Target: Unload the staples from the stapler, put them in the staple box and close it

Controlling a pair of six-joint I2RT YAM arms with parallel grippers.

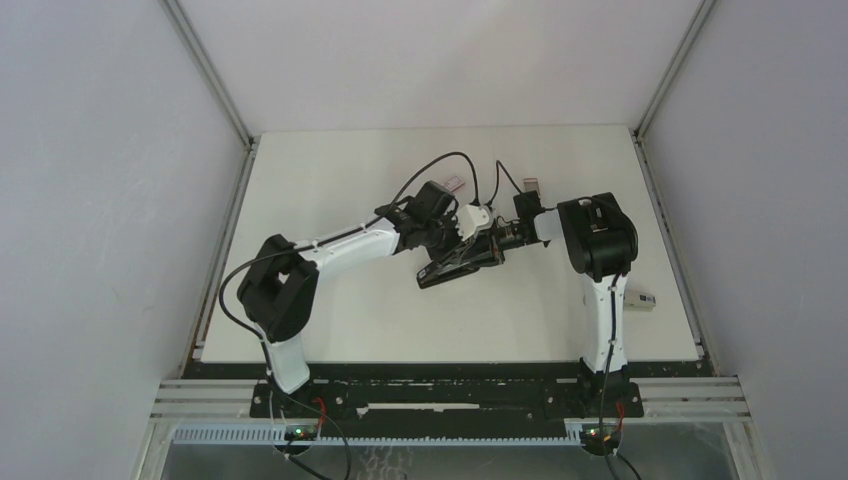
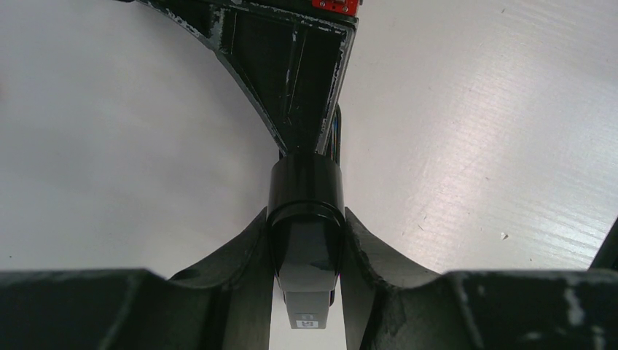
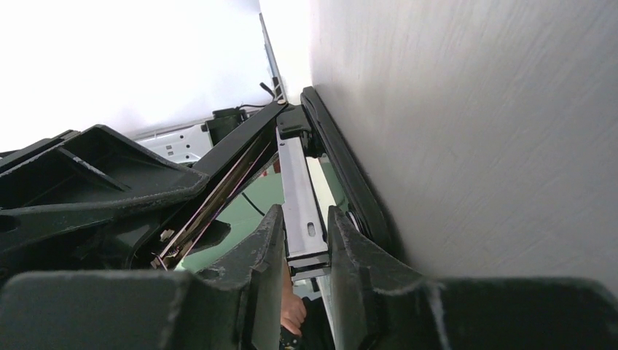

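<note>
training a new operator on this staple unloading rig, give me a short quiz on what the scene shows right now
1. True or false: neither gripper touches the long slim black-and-silver metal stapler.
2. Which gripper has its fingers on either side of the stapler's silver rail? A) left gripper B) right gripper C) neither
3. Which part of the stapler does the left gripper clamp?
Key: 1 false, both grip it. 2 B. 3 its glossy black end.

White-black arms (image 1: pixel 345 243); black cables (image 1: pixel 440 160); right claw scuffed.
</note>
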